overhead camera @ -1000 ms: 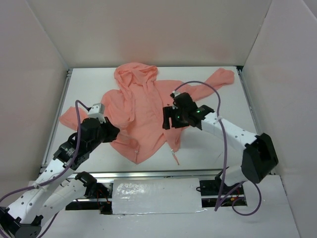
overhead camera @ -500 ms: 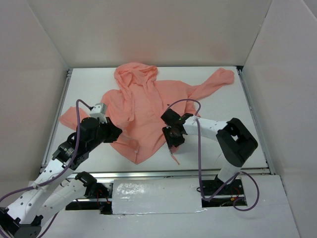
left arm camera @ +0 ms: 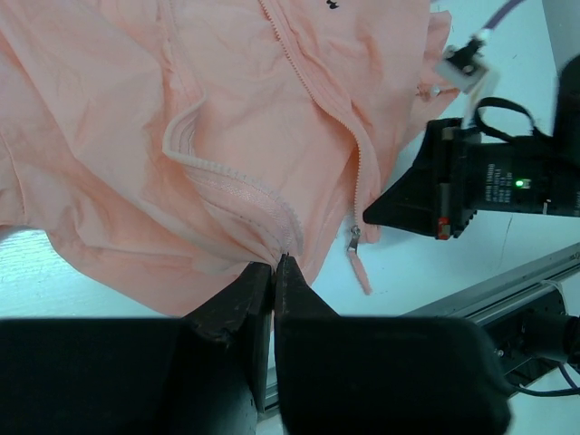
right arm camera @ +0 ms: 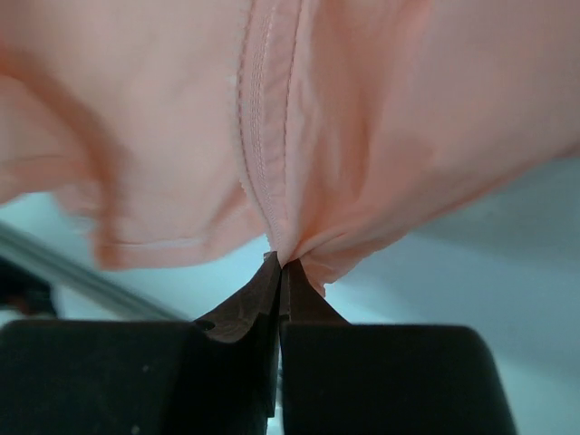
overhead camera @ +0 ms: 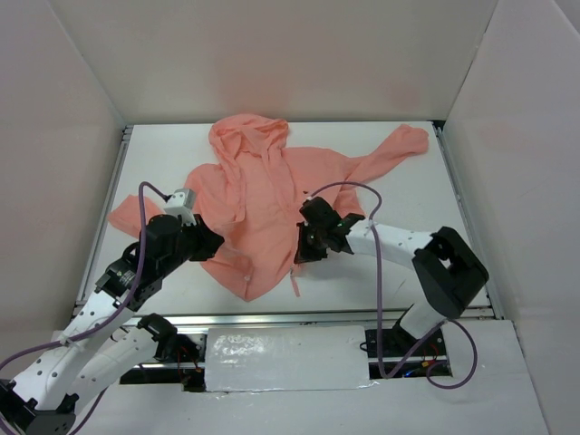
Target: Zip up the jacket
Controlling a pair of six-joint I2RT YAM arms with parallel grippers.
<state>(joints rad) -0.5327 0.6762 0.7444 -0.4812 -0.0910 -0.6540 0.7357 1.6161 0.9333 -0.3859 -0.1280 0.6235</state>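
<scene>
While both arms are clamping the bottom of the garment, this is reading as the setup step, zip run not yet started

Left to right:
- black two-finger left gripper is sitting at the left side of the hem, jaws pressed almost together on a fold of fabric at the end of the loose zipper tape
- salmon-pink thin fabric hooded jacket is lying flat on the white table between the arms, hood toward the far wall, sleeves trailing left and far right, front open, teeth looking unjoined even near the hem
- small metal zipper slider is hanging low on the track with its pink pull tab trailing onto the table, just beside the right fingertips
- black two-finger right gripper is pinching fully closed on the fabric edge where the zipper seam ends

Next move, my read: one jaw is holding the hem taut while the other needs to be taking the slider or tab itself and drawing it toward the hood; right gripper seems to be on cloth rather than the slider, so a regrip may be needed

Versus a second ago: right gripper was wide open and hovering further back over the right front panel; it is now down at the hem and shut, and the pull tab is lying further left. Left gripper is holding unchanged
</scene>
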